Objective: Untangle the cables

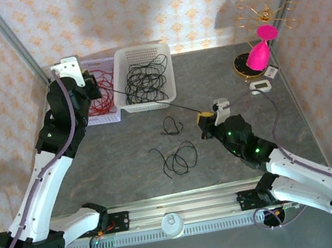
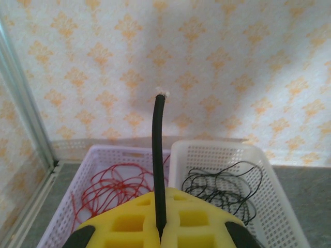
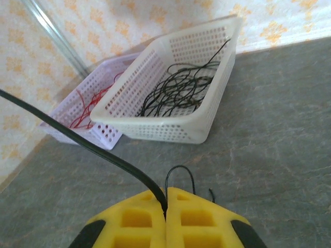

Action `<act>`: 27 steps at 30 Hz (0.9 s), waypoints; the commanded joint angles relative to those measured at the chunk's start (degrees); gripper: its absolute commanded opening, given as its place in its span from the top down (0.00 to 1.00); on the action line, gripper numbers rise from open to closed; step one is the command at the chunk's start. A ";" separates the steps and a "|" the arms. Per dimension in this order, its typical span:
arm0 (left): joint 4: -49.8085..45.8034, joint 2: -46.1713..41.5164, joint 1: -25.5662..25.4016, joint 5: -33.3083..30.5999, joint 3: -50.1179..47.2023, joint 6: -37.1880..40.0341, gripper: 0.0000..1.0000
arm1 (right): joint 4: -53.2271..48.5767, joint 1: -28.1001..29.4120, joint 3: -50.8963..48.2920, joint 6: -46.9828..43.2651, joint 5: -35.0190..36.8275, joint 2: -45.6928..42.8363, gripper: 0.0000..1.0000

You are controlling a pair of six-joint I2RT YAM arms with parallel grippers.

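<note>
Cable work: one black cable (image 3: pixel 103 154) is strung taut, left fingers (image 2: pixel 173 219) clenched on its end above the lilac basket (image 1: pixel 106 117) at the far left of the desk (image 1: pixel 116 170), right fingers (image 3: pixel 178 217) clenched on it mid-desk. Its long axis slants far-left to near-right past the white basket (image 3: pixel 170 132). I judge it light, limp, slippery; best pinched near an end.

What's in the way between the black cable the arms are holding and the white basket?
Nothing visible. The black cable is clamped at both ends, by the left gripper at the lilac basket and the right gripper above the table. The white basket is open on top.
</note>
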 commanded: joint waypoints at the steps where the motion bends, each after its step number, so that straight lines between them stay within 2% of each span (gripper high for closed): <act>1: 6.05 0.06 1.29 0.49 3.33 -0.33 1.00 | 1.20 -0.17 -2.99 2.34 -3.04 2.18 0.85; 4: 7.14 -0.06 1.28 2.80 4.32 0.04 1.00 | 4.18 -0.17 -4.87 3.42 -8.39 2.72 0.69; 9: 4.87 -0.10 1.28 7.68 6.36 1.31 1.00 | 4.13 -0.17 -5.75 1.58 -11.54 -1.75 0.40; 12: 3.87 -1.22 1.27 13.60 5.89 1.82 1.00 | 3.71 -0.18 -3.00 -1.01 -16.95 -3.73 0.27; 14: 3.15 -2.03 1.25 17.42 5.30 1.82 1.00 | 4.07 -0.21 0.19 -2.50 -21.12 -2.71 0.24; 18: 1.12 -4.17 1.32 22.91 4.28 2.13 1.00 | 5.36 -0.17 9.16 -6.15 -28.43 4.77 0.23; 21: 0.97 -5.90 1.28 24.62 3.04 1.08 1.00 | 9.79 -0.19 14.96 -7.96 -35.99 12.45 0.19; 23: 2.26 -6.86 1.27 26.31 1.36 -1.04 1.00 | 12.43 -0.18 20.22 -8.42 -43.58 18.34 0.15; 25: 3.72 -7.25 1.27 30.53 -0.64 -3.41 1.00 | 11.54 0.00 27.97 -9.35 -51.47 26.06 0.15; 27: 4.21 -7.32 1.20 34.19 -1.88 -5.50 1.00 | 7.19 0.98 35.57 -12.48 -55.18 32.36 0.15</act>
